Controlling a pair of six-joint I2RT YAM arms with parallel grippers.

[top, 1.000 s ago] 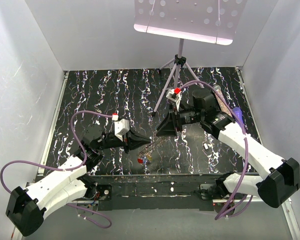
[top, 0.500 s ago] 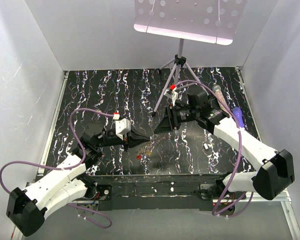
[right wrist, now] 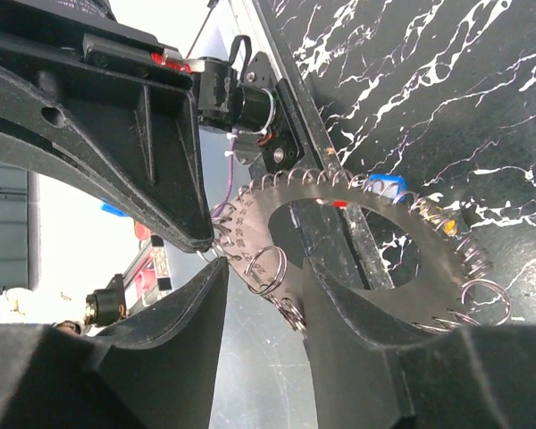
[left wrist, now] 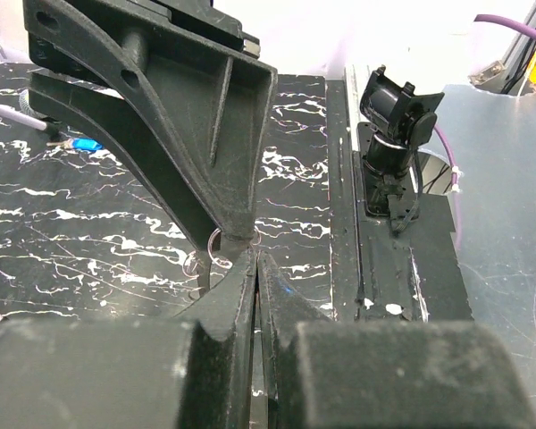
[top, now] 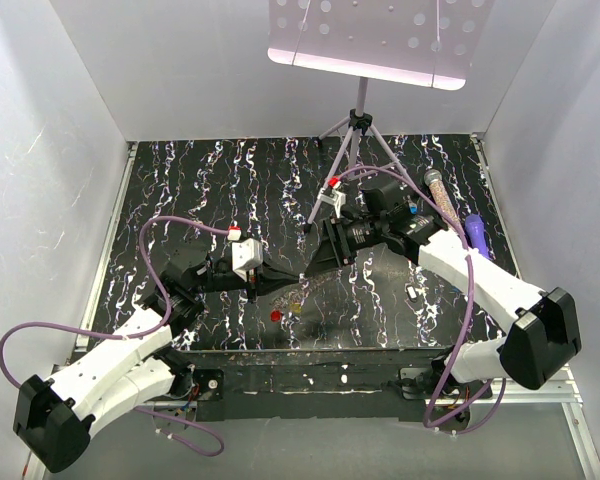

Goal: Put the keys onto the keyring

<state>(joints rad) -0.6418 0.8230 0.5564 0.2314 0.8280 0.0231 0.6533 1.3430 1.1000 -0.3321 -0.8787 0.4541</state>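
Note:
The keyring [right wrist: 277, 228] is a flat grey toothed circle with several small split rings on its rim and a small red piece [right wrist: 339, 204]. My left gripper [top: 283, 284] is shut on its edge; its fingertips [left wrist: 250, 268] are pressed together in the left wrist view. My right gripper [top: 313, 265] is open around the keyring's rim, tip to tip with the left one, and the ring lies against its right finger [right wrist: 339, 304]. A red key [top: 276, 315] and a yellow key [top: 294, 308] hang under the grippers. A blue key head [right wrist: 384, 186] shows at the ring's rim.
A music stand's tripod [top: 352, 135] stands behind the right arm. A pink-capped tube [top: 440, 195] and a purple-tipped object [top: 477, 233] lie at the right edge of the marbled mat. A small white piece [top: 412, 292] lies right of centre. White walls enclose the table.
The right arm has shifted a little, turning its gripper at the left gripper's tip. The hanging red and yellow keys have shifted slightly left.

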